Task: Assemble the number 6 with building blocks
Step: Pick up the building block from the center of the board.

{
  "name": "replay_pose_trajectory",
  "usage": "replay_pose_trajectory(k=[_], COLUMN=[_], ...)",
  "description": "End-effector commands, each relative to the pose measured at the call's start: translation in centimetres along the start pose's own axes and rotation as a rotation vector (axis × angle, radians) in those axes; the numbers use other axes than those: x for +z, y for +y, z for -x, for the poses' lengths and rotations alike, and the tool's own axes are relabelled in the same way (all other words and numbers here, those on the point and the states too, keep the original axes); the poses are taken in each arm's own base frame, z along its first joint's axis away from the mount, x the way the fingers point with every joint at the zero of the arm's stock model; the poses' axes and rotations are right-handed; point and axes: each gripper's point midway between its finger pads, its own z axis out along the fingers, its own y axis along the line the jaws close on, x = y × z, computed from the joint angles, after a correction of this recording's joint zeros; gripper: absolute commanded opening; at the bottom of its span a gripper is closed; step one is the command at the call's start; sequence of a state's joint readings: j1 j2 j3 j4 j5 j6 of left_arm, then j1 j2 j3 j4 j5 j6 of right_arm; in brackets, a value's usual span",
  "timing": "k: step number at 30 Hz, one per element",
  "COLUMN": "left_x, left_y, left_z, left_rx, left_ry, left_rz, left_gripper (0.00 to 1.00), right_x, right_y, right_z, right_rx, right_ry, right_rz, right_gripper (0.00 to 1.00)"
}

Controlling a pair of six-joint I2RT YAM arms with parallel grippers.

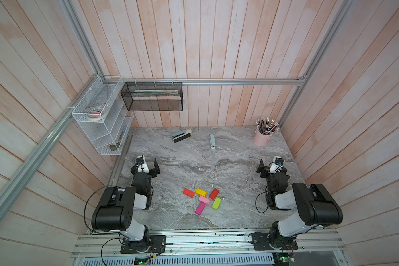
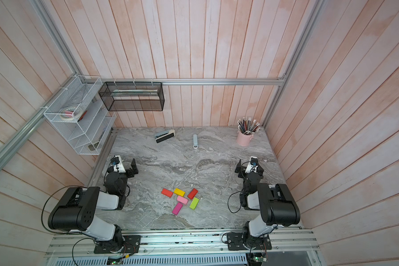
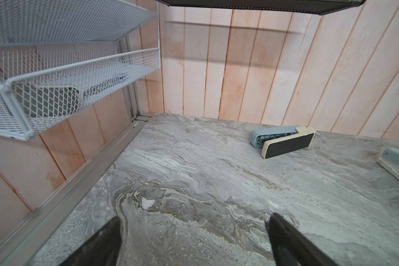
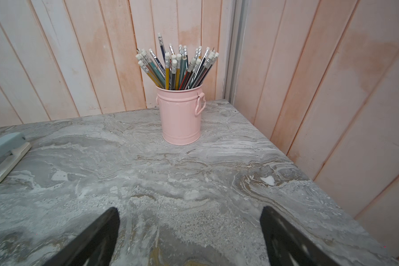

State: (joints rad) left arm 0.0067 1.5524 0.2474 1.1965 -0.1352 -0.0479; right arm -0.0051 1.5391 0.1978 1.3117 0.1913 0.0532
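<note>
Top views both show the six building blocks (image 2: pixel 183 200) lying flat in a loose cluster on the marble table (image 1: pixel 228 165). Landmark for this entry is the light pink brick (image 1: pixel 204 200). The yellow brick (image 1: pixel 200 191) sits just behind it, too close to tell touching from apart. One red brick (image 1: pixel 188 193) is behind and to its left, and the other red brick (image 1: pixel 214 193) behind and to its right. The lime green brick (image 1: pixel 216 203) is just beside it on the right, and the magenta brick (image 1: pixel 200 208) just in front. All are skewed, so I judge the number 6 roughed out but not squared up. The left gripper (image 3: pixel 194 218) is moving well apart to the landmark's left and the right gripper (image 4: pixel 189 209) well apart to its right. Both have their jaws spread wide, with only bare tabletop between them. Handling judgement: the bricks look rigid, light and smooth-faced, and likely to skid on the polished top if nudged. The best hold is from above, pinching the two long sides at mid-length. The landmark brick is hemmed in by its neighbours, so the outer bricks offer cleaner access. The stapler (image 1: pixel 212 141) lies far behind, clear of the work.
</note>
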Motion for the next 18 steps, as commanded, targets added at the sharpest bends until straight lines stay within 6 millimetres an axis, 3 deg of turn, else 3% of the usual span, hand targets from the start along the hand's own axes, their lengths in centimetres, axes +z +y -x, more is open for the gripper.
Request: replay_pose_trajectory(k=[1, 3, 5, 8, 13, 15, 18], left_x=[0.3, 0.2, -0.4, -1.6, -3.8, -4.8, -6.4], left_y=[-1.5, -3.8, -6.0, -8.4, -12.8, -14.7, -17.4], left_z=[1.7, 3.7, 6.1, 9.2, 11.2, 11.6, 12.7], left_rx=[0.066, 0.141, 0.088, -0.021, -0.153, -0.144, -0.203], left_ry=[0.004, 0.022, 0.056, 0.162, 0.431, 0.543, 0.637], left_rz=[-0.026, -0.055, -0.112, -0.194, -0.344, -0.364, -0.453], left_gripper=[1.00, 1.00, 1.00, 1.00, 1.00, 1.00, 1.00], right_x=[0.0, -0.2, -0.5, -0.2, -1.5, -1.3, -2.1], right_y=[0.5, 2.2, 3.0, 5.2, 14.7, 18.6, 26.1], right_z=[2.6, 4.4, 6.9, 8.3, 8.7, 10.2, 14.3], right_rx=[-0.037, -0.102, -0.068, 0.049, -0.187, -0.196, -0.216], right_ry=[-0.035, -0.032, 0.000, 0.213, 0.482, 0.580, 0.626], right_rz=[-0.028, -0.015, -0.026, 0.040, 0.243, 0.297, 0.445], right_gripper=[0.98, 0.98, 0.98, 0.98, 0.98, 0.98, 0.98])
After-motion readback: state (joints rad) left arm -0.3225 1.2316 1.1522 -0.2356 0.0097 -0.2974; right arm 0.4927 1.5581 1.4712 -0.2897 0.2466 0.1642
